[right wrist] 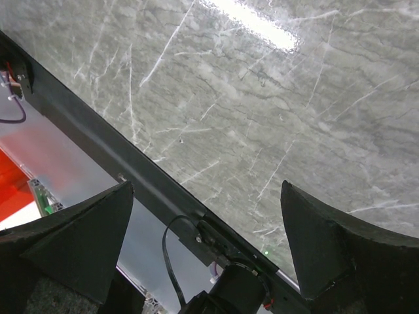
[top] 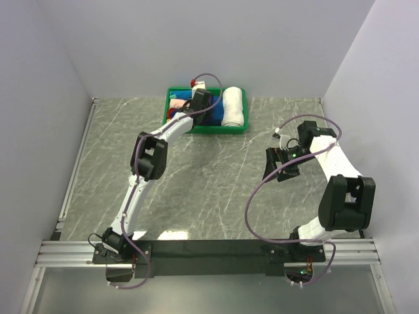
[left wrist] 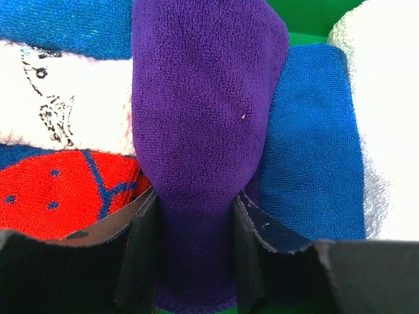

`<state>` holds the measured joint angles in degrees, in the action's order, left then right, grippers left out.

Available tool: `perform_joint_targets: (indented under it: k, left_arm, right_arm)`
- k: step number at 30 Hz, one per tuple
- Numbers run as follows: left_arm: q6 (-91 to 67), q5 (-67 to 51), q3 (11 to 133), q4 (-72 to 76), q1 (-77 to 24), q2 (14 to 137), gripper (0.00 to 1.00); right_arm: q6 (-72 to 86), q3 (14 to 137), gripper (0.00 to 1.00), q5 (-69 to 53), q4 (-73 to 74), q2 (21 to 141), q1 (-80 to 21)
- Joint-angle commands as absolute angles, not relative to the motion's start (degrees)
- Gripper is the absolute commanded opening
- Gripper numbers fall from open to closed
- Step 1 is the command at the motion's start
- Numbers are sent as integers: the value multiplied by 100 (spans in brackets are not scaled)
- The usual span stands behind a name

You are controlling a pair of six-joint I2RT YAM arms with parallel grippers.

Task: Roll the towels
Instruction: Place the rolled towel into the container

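The deep-purple towel stands folded among other towels in the green bin at the back of the table. My left gripper reaches into the bin and is shut on the purple towel, one finger on each side of its fold. In the top view the arm hides the purple towel. My right gripper is open and empty, held above the marble table at the right.
Beside the purple towel lie a bright blue towel, a thick white rolled towel, a white printed towel and a red-and-blue one. The black front rail and walls bound the table.
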<state>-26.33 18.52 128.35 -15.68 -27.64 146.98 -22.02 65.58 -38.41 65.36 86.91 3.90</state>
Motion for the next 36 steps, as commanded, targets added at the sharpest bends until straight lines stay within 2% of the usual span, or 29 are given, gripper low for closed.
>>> perform_joint_targets:
  k: [1, 3, 15, 22, 29, 36]
  left_arm:
    - [-2408, 1934, 13008, -1854, -2733, 14932, 16]
    - [-2400, 1820, 12981, -1898, -2742, 14915, 26]
    - [-2110, 1749, 12700, -1732, -2751, 14186, 62]
    - [-1925, 1758, 12683, -1459, -2751, 13844, 67]
    - [-1697, 1802, 12718, -950, -2751, 13614, 81]
    - [-1372, 1653, 12438, -589, -2742, 12939, 83]
  right_arm:
    - [-2347, 6680, 100, -3832, 6688, 8666, 448]
    - [-2338, 6697, 100, -3832, 6688, 8675, 466]
    - [-2285, 6873, 100, -4095, 6724, 8815, 475]
    - [-2206, 6908, 100, -4227, 6697, 8798, 475]
    - [-2162, 6961, 100, -4324, 6584, 8737, 475]
    - [-1689, 7189, 100, -4079, 5873, 8359, 431]
